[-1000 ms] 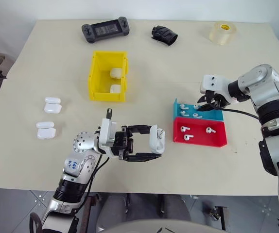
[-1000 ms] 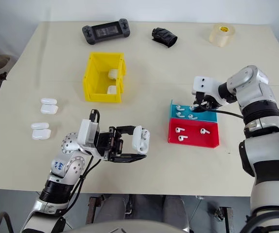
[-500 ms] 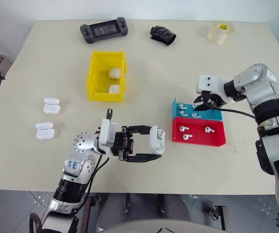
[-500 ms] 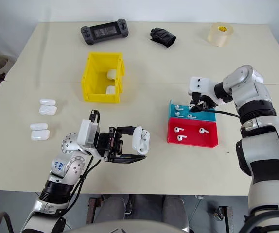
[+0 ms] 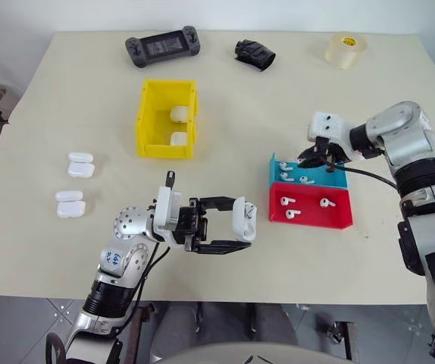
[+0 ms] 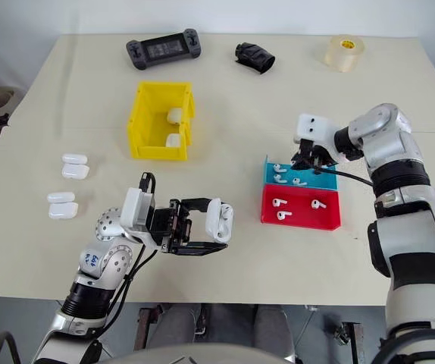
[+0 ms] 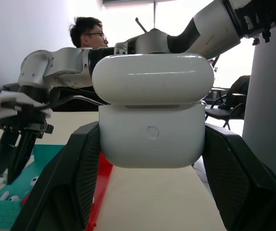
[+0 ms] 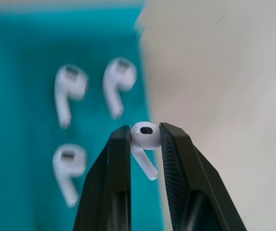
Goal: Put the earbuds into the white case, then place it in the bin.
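Over the blue tray, the right hand pinches one earbud by its head between both fingertips, stem hanging free; three more earbuds lie on the tray floor beneath it. Just nearer than the blue tray sits the red tray, touching it, with three earbuds inside. Left of the blue tray, above bare counter, the left hand is clamped on the white case, lid open. Farther left and back from the blue tray stands the yellow bin, open-topped, two cases inside, with open counter between.
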`<state>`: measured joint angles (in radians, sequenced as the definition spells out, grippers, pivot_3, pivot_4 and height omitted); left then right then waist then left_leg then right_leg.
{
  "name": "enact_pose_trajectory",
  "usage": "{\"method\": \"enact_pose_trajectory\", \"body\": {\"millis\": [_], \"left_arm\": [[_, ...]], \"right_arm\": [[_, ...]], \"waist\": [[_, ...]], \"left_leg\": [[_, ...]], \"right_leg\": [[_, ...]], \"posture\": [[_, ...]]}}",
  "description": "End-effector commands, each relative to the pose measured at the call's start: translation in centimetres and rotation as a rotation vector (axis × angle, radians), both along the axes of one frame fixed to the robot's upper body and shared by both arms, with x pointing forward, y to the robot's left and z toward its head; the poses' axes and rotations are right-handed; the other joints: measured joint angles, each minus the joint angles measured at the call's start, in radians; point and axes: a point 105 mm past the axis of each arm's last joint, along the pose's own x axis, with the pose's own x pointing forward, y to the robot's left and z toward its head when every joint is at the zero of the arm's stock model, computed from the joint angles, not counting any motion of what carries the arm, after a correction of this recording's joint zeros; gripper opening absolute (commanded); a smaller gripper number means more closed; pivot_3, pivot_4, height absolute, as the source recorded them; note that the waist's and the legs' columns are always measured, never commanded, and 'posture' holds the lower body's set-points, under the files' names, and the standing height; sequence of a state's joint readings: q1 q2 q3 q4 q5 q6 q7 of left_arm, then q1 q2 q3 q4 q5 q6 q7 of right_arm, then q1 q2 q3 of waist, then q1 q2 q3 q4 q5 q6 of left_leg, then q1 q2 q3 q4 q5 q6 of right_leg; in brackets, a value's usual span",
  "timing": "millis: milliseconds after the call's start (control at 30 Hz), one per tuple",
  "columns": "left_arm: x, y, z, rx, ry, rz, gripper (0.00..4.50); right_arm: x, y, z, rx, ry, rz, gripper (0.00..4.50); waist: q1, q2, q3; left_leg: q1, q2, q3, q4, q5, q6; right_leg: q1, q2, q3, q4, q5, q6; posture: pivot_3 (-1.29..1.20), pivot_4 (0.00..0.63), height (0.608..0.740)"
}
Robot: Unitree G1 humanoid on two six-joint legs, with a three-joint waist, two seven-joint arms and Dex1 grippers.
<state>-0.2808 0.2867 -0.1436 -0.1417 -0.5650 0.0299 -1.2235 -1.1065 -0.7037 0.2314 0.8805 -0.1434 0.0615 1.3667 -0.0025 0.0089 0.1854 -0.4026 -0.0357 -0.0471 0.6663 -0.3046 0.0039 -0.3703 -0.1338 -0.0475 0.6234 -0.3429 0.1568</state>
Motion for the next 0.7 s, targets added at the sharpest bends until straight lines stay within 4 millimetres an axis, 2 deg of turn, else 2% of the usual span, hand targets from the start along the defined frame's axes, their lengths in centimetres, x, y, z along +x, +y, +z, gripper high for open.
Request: {"method": "enact_pose_trajectory", "body": {"millis": [33, 167, 300, 367, 467, 600, 700], "left_arm": [[0.2, 0.1, 1.0, -0.041, -0.025, 0.003, 2.78], [0.6, 0.2, 1.1, -0.048, -0.020, 0.001, 2.78], [1.3, 0.2, 1.6, -0.075, -0.011, -0.009, 2.78], [1.6, 0.1, 1.8, -0.080, -0.011, -0.019, 2.78], [1.9, 0.1, 1.9, -0.083, -0.012, -0.028, 2.78], [2.4, -0.2, 2.2, -0.096, -0.001, -0.042, 2.78], [2.5, -0.5, 2.4, -0.104, 0.007, -0.054, 2.78]], "right_arm": [[-2.5, 0.1, 4.9, 0.204, -0.098, 0.090, 0.50], [-6.0, 0.5, 6.5, 0.397, -0.099, 0.137, 0.50], [-10.4, 2.1, 8.2, 0.786, -0.048, 0.162, 0.50], [-12.5, 3.4, 8.3, 0.938, -0.004, 0.189, 0.50], [-15.0, 4.9, 7.9, 1.077, 0.057, 0.207, 0.50], [-16.8, 6.5, 8.3, 1.290, 0.081, 0.191, 0.50], [-17.9, 7.5, 8.3, 1.375, 0.112, 0.183, 0.50]], "waist": [[0.006, 0.000, 0.000], [0.017, 0.000, 0.000], [0.026, 0.000, 0.000], [0.025, 0.000, 0.000], [0.026, 0.000, 0.000], [0.026, 0.000, 0.000], [0.026, 0.000, 0.000]], "left_leg": [[-0.001, 0.000, -0.001, 0.000, 0.000, 0.000], [-0.002, -0.001, -0.001, -0.001, 0.000, 0.000], [-0.002, 0.001, -0.001, 0.001, 0.000, 0.000], [-0.002, 0.001, -0.001, 0.002, 0.000, 0.000], [-0.001, 0.001, -0.001, 0.002, 0.001, 0.000], [-0.001, 0.000, -0.001, 0.002, 0.001, 0.000], [-0.001, 0.000, -0.001, 0.002, 0.001, 0.000]], "right_leg": [[-0.001, 0.000, 0.000, 0.001, 0.000, 0.000], [-0.001, 0.000, -0.001, 0.000, 0.000, 0.000], [-0.001, 0.000, -0.001, 0.001, 0.000, 0.000], [-0.001, 0.000, -0.001, 0.002, 0.000, 0.000], [0.000, 0.001, -0.001, 0.003, 0.001, -0.001], [0.000, 0.000, 0.000, 0.003, 0.001, -0.001], [-0.001, 0.000, -0.001, 0.003, 0.001, -0.001]], "posture": [[0.00, 0.150, 0.740], [0.00, 0.150, 0.740], [0.00, 0.150, 0.740], [0.00, 0.150, 0.740], [0.00, 0.150, 0.740], [0.00, 0.150, 0.740], [0.00, 0.150, 0.740]]}}
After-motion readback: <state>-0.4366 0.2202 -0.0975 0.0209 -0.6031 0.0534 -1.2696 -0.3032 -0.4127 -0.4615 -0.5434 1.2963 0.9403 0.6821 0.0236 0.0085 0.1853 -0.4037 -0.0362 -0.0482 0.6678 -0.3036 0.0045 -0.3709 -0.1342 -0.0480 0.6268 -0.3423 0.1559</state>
